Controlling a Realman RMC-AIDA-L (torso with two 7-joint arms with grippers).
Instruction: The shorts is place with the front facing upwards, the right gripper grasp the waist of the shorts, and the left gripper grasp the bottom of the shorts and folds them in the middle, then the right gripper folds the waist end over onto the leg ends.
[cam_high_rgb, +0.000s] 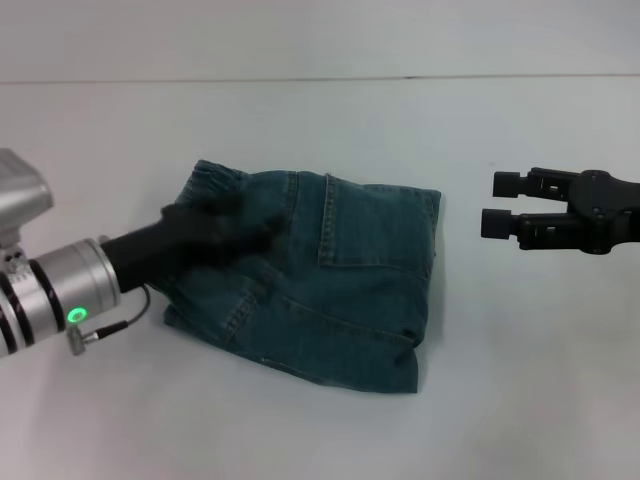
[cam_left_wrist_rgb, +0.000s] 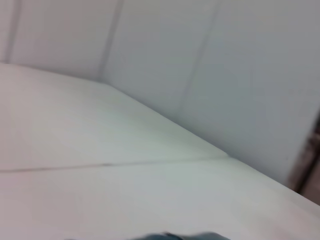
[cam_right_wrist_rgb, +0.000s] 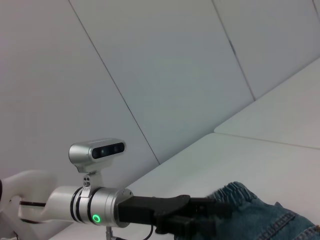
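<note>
We see the shorts (cam_high_rgb: 320, 290) folded on the table (cam_high_rgb: 520, 400), their long axis running between our hands. Our left hand (cam_high_rgb: 235, 232) lies over the waist (cam_high_rgb: 215, 185); it is open, not gripping. Our right hand (cam_high_rgb: 497, 203), released, hovers well beyond the opposite edge. The head and right wrist views show the left hand (cam_right_wrist_rgb: 200, 212) against denim.

No text, label, brand, number or sign could be read on anything in any of the views.
</note>
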